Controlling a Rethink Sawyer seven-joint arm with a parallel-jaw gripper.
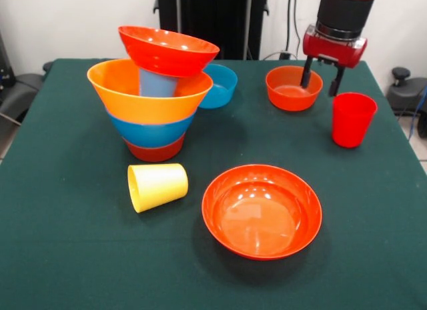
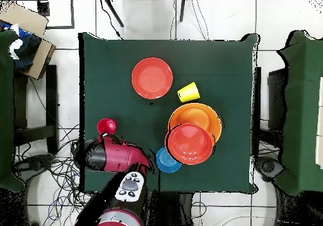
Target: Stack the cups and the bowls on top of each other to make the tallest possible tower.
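The tower (image 1: 153, 103) stands at the left: a red-orange bowl at the bottom, a blue bowl, the huge orange bowl (image 2: 203, 115), a light blue cup (image 1: 158, 83) inside it, and a wide red-orange bowl (image 1: 168, 50) tilted on top. A yellow cup (image 1: 158, 186) lies on its side in front of the tower. Beside it sits another wide red-orange bowl (image 1: 261, 211). My gripper (image 1: 321, 89) is open and empty at the right rim of a small red-orange bowl (image 1: 290, 90). A red cup (image 1: 352, 119) stands upright just right of it. The small blue bowl (image 1: 221, 85) sits behind the tower.
The dark green table (image 1: 67, 257) carries everything. In the overhead view my arm (image 2: 113, 155) covers the small red-orange bowl, and the red cup (image 2: 106, 125) shows at the table's edge. Cables and chairs surround the table.
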